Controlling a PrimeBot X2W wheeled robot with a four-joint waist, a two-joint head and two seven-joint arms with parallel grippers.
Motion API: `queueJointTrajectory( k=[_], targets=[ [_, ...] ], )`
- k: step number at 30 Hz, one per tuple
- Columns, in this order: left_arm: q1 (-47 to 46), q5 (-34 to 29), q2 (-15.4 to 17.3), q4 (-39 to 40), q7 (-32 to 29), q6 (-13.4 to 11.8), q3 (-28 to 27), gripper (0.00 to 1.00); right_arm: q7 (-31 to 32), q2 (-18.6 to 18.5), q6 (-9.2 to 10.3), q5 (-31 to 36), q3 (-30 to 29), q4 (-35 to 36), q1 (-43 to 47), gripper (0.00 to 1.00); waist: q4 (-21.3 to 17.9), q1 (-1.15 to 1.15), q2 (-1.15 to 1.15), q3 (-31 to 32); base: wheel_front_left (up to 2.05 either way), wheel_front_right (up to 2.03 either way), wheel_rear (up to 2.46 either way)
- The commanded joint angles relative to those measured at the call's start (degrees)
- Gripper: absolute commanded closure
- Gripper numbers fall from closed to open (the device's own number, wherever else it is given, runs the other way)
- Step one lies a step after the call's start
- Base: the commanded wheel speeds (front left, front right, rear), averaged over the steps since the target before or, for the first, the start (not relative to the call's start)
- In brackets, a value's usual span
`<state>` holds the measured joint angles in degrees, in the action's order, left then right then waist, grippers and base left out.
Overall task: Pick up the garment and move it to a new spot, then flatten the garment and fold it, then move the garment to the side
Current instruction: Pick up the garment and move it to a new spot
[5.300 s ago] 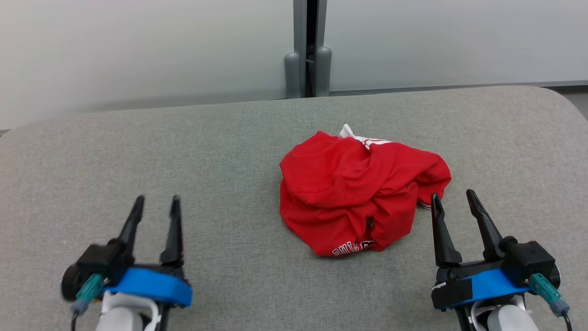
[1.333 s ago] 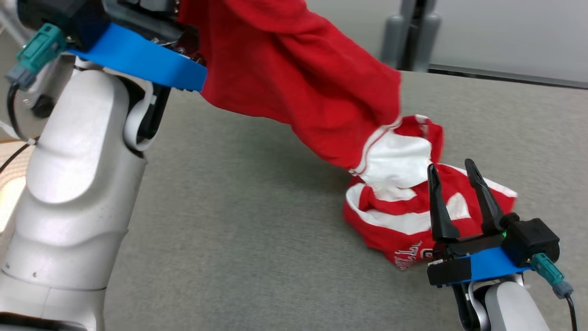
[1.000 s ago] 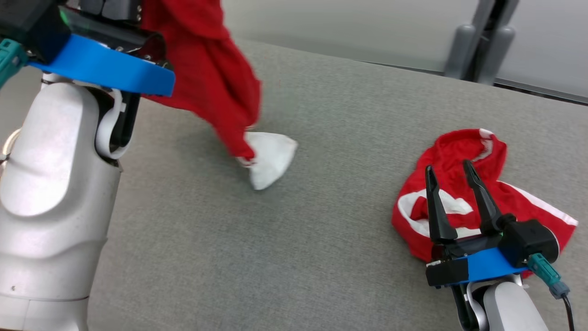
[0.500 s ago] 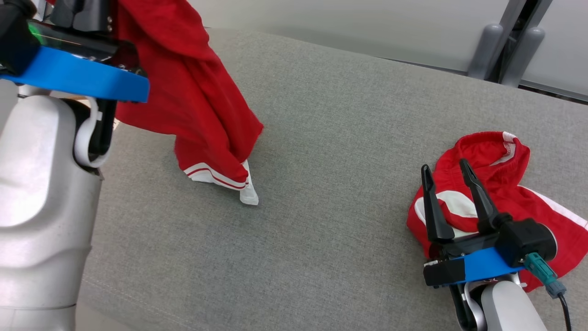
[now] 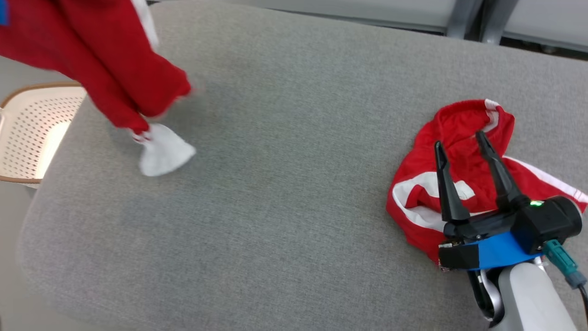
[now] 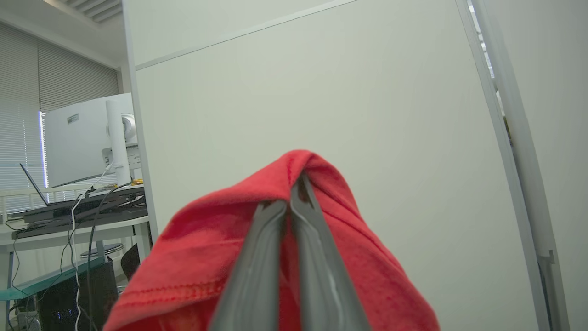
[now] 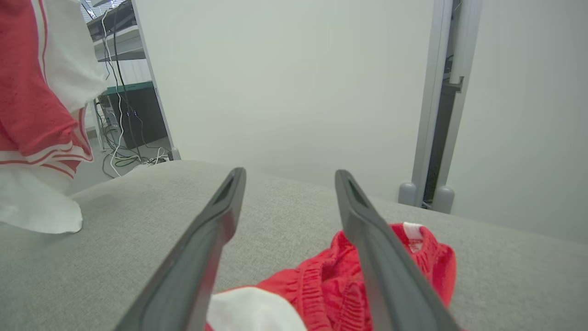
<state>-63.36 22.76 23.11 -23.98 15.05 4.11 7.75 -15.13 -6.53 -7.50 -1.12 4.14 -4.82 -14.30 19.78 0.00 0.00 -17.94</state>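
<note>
One garment (image 5: 115, 78) hangs clamped in left pincer (image 6: 287, 193), swung farther left; right pincer (image 5: 459, 140) gaping.

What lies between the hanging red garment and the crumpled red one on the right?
Nothing: the head view shows bare grey surface between the hanging garment and the crumpled garment.

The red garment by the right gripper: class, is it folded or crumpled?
Crumpled: the garment lies bunched in a heap on the grey table, white patches showing.
</note>
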Motion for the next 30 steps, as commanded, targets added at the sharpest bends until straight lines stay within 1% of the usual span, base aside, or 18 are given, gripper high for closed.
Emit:
queueJointTrajectory(
  k=[1,6,8,10,15,16,22,30],
  targets=[
    [-1.2,0.5,0.8,-0.3,0.2,-0.3,-0.8,1.00,0.0,-0.6,0.02,0.2,0.1,0.4,-0.8,0.00,-1.7,0.00,0.00,-2.2,0.00,0.00,0.00],
    [-5.2,0.5,4.0,-2.6,0.2,0.3,-2.8,1.00,0.0,-2.3,0.02,1.5,-0.3,3.6,-1.5,0.00,-3.5,0.00,0.00,-6.3,0.00,0.00,0.00],
    [-5.6,0.0,4.4,-3.5,0.2,0.4,-3.1,1.00,0.0,-3.0,0.02,1.8,-0.6,5.1,-1.8,0.00,-4.0,0.00,0.00,-7.9,0.00,0.00,0.00],
    [-5.0,-0.3,4.1,-4.5,0.2,0.3,-3.4,1.00,0.0,-3.6,0.02,2.2,-1.1,6.6,-1.8,0.00,-4.3,0.00,0.00,-9.2,0.00,0.00,0.00],
    [-1.2,-0.6,2.3,-8.1,0.2,0.5,-5.3,1.00,0.0,-4.6,0.02,2.6,-1.7,9.0,-1.3,0.00,-4.9,0.00,0.00,-11.4,0.00,0.00,0.00],
    [0.4,-0.5,1.3,-10.1,0.2,0.8,-6.2,1.00,0.0,-4.8,0.02,2.8,-2.1,9.6,-1.0,0.00,-5.1,0.00,0.00,-12.0,0.00,0.00,0.00],
    [5.5,-1.3,-2.2,-16.5,0.2,1.8,-8.1,1.00,0.0,-5.5,0.02,3.3,-2.8,10.6,-0.1,0.00,-5.0,0.00,0.00,-12.9,0.00,0.00,0.00],
    [11.8,-2.7,-7.8,-21.1,0.2,2.7,-9.8,1.00,0.5,-6.0,0.02,3.6,-2.7,10.9,-0.4,0.00,-4.6,0.00,0.00,-13.5,0.00,0.00,0.00]
  ],
)
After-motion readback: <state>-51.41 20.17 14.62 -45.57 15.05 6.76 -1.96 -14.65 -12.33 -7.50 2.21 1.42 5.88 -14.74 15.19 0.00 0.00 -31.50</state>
